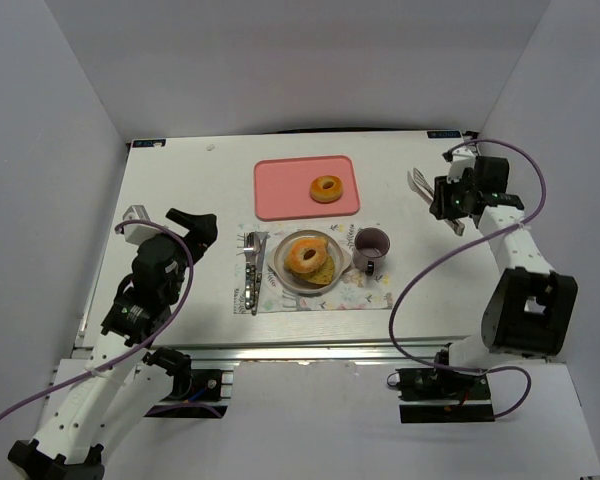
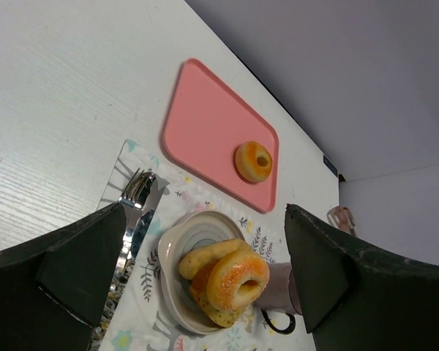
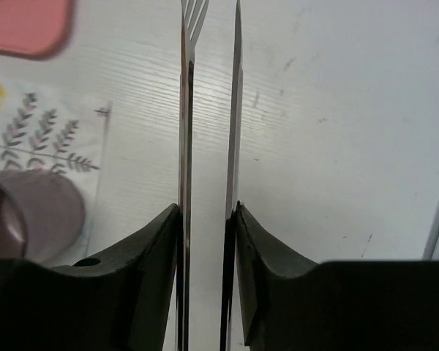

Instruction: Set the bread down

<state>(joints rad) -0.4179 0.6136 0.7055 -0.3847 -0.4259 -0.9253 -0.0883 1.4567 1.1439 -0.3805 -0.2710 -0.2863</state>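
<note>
White tabletop boxed in by plain grey walls fills the overhead view. A pink tray lies in the upper centre, with one ring of bread on its right half. Below it, on a patterned placemat, a plate carries a pile of bread, a ring lying on flatter slices. Cutlery lies just left of the plate and a mug just right. The left gripper hangs left of the placemat, spread and empty. The right gripper is at the upper right, well apart from tray and plate, with metal tongs pointing toward the upper left.

From the left wrist, the left gripper has its fingers wide apart in the lower corners with nothing between them. The tray sits in the upper centre, and the ring of bread is near its right edge. The pile of bread is at the bottom centre.

From the right wrist, the right gripper pinches the tongs, pressing on the outer faces of two thin blades. The narrow gap between the blades holds nothing. Only bare tabletop lies under the tips.

One piece is on the tray and the rest are on the plate, and the pictures do not show which of the two is the goal. If it is the tray, one piece is placed and the pile is left to move. If it is the plate, only the ring remains. Either way the tongs are empty and away from the bread, so the next piece is not yet picked up.
</note>
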